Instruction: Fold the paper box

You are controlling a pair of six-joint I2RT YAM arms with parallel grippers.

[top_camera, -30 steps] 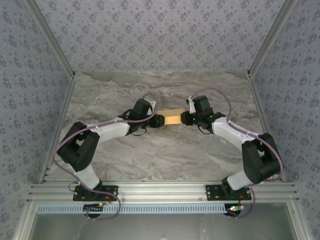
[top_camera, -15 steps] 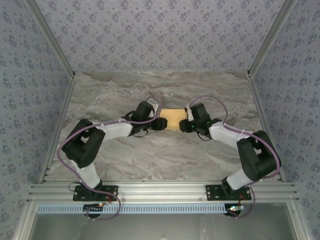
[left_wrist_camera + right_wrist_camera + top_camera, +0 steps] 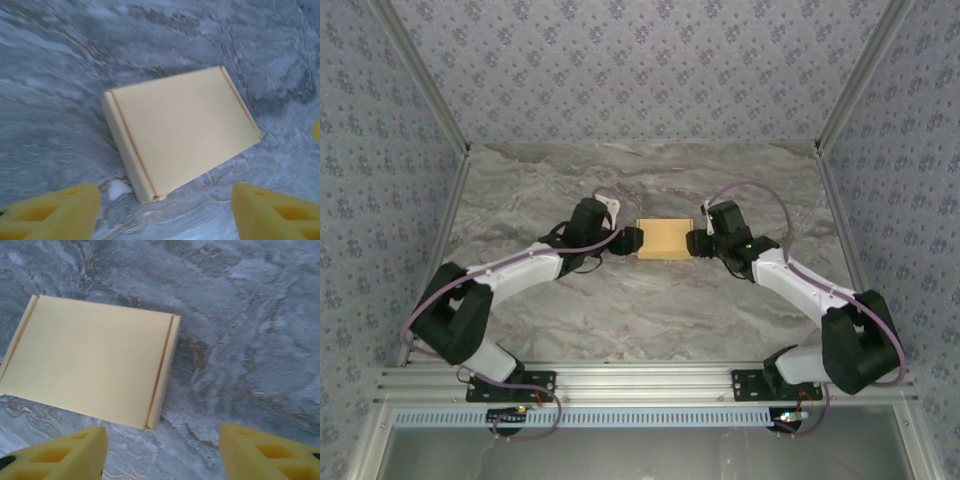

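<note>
The paper box [image 3: 663,238] is a small flat closed yellow-orange box lying flat on the marble table, midway between the two arms. It also lies ahead of the fingers in the left wrist view [image 3: 180,132] and the right wrist view [image 3: 92,360]. My left gripper [image 3: 632,240] is just off the box's left end, open, with nothing between its yellow fingers [image 3: 55,212]. At the box's right end my right gripper [image 3: 694,243] is likewise open and apart from the card, its yellow fingers [image 3: 60,455] wide.
The marble table [image 3: 650,310] is bounded by patterned walls at the back and sides. An aluminium rail [image 3: 640,385] runs along the near edge with both arm bases on it.
Both grippers have let go of the box and opened. The box, held up between them a second ago, now lies flat on the table, and both arms are just starting to draw back from it.
</note>
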